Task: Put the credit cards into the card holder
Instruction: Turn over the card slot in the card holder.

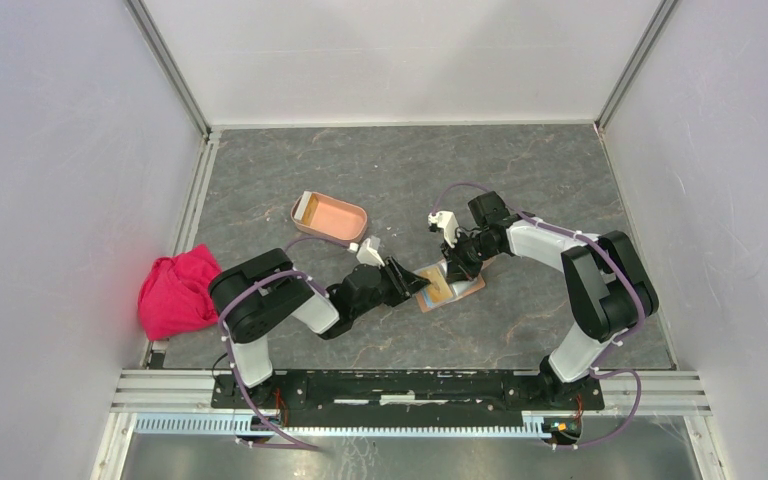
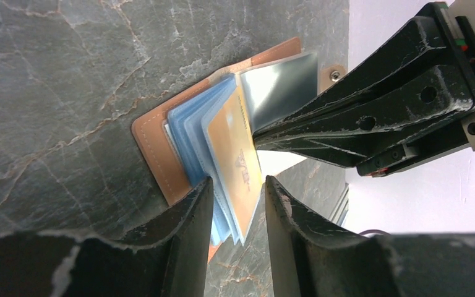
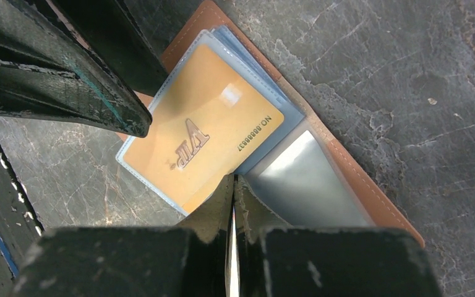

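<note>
Your left gripper (image 2: 235, 198) has its jaws part-way apart, straddling the lifted plastic pages (image 2: 188, 127) of the wallet (image 2: 151, 142). The orange card (image 3: 201, 139) sits in the page nearest its right finger. Both fingers look close against the stack, but you can't tell from these views whether they actually clamp it. Your right gripper (image 3: 233, 185) is clenched tight with no gap between the fingers. Its tips are down at the fold where the orange card's page meets a shiny, silvery page (image 3: 297, 179) that lies flat on the wallet's other half. It's unclear whether it pinches a page or just presses there. The two grippers face each other across the wallet, tips near but apart. The orange card is inside its clear page, printed side up, with VIP lettering and a number strip showing in the right wrist view. The pages behind it are blue-tinted, and you can't tell whether they hold cards. The wallet is brown leather, lying open on the grey marbled table (image 1: 520, 170) between the two arms. The pink tray (image 1: 328, 237) stands well apart from the wallet, further back and to the left. A crumpled pink-red cloth (image 1: 178, 290) lies at the table's left edge, beside your left arm.
</note>
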`<state>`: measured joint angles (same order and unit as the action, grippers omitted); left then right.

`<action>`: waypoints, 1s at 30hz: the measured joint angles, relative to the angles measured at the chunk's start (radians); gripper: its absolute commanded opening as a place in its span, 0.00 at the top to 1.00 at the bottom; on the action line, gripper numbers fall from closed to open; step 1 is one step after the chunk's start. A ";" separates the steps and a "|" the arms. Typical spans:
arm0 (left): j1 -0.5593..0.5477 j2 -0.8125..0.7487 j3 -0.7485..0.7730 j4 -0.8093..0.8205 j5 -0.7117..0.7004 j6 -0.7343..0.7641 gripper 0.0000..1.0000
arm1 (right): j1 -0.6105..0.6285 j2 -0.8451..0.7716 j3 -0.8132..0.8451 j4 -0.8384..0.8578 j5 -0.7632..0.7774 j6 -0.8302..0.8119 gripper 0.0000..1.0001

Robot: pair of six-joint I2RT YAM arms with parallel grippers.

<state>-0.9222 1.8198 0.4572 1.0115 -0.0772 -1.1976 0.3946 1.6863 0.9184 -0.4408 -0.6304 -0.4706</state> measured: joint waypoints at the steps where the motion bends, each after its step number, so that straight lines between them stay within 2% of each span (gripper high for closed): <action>1: 0.000 0.000 0.003 0.000 0.000 0.000 0.58 | 0.000 0.000 0.000 -0.001 -0.002 0.000 0.94; 11: 0.000 -0.011 0.022 0.012 0.012 0.000 0.58 | 0.001 0.000 0.000 -0.003 -0.020 0.000 0.93; 19: 0.000 -0.011 0.035 0.014 0.027 0.000 0.60 | -0.004 -0.005 0.000 -0.005 -0.015 0.000 0.83; 27: 0.000 -0.011 0.062 0.015 0.027 0.001 0.61 | -0.022 -0.024 0.000 -0.008 -0.021 0.001 0.82; 30: 0.000 -0.009 0.074 0.016 0.028 0.001 0.66 | -0.030 -0.024 0.000 -0.011 -0.024 0.001 0.81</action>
<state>-0.9222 1.8111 0.5316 1.0275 -0.0490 -1.1969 0.3649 1.6623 0.9184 -0.4522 -0.6540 -0.4694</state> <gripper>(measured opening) 0.392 0.183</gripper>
